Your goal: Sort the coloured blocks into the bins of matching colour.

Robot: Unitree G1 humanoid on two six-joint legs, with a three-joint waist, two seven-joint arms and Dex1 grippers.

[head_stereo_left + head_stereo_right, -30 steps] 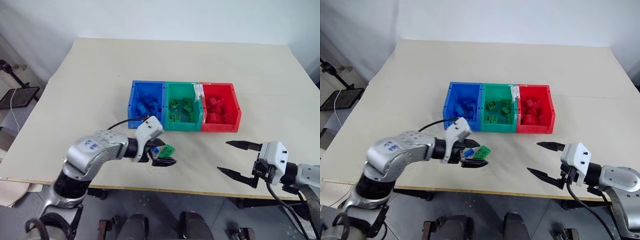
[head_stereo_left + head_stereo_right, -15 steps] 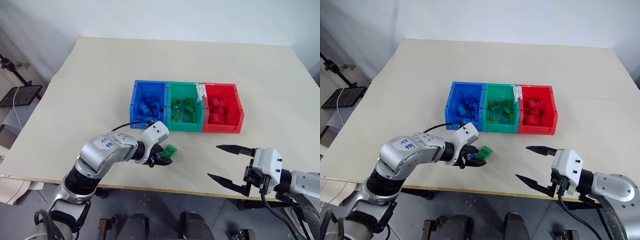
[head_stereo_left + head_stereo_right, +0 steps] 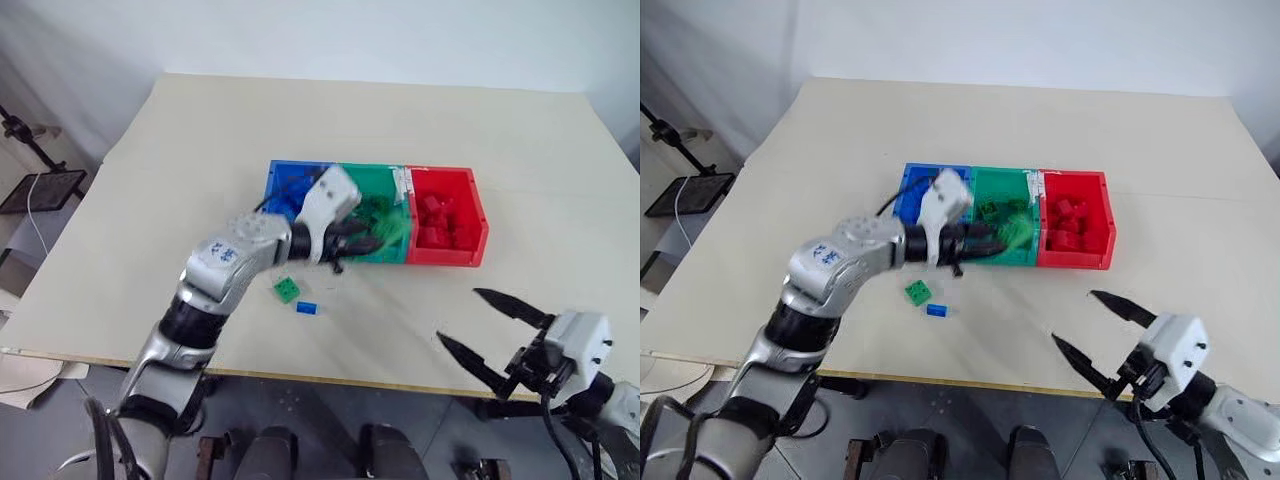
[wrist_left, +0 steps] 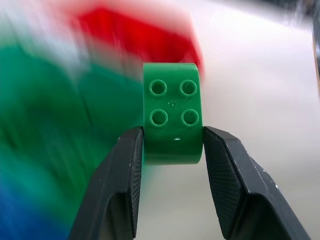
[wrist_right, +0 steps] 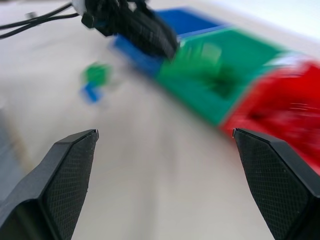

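Head view: my left gripper (image 3: 362, 238) is over the green bin (image 3: 392, 247); a green block (image 3: 286, 290) and blue block (image 3: 306, 308) lie on the table (image 3: 200, 150). My right gripper (image 3: 497, 330) is spread, empty.
Left wrist: green brick (image 4: 172, 120) pinched low; I judge it could slip early.

A big pale table (image 3: 300, 130) is standing in the middle of the room, and soft light is falling evenly on its smooth cream top. A plain white wall (image 3: 350, 35) is running behind its far edge. On the left, a dark stand (image 3: 40, 185) with a flat black top is standing on the grey floor (image 3: 40, 250), and a thin white cable (image 3: 33, 225) is hanging down beside it.
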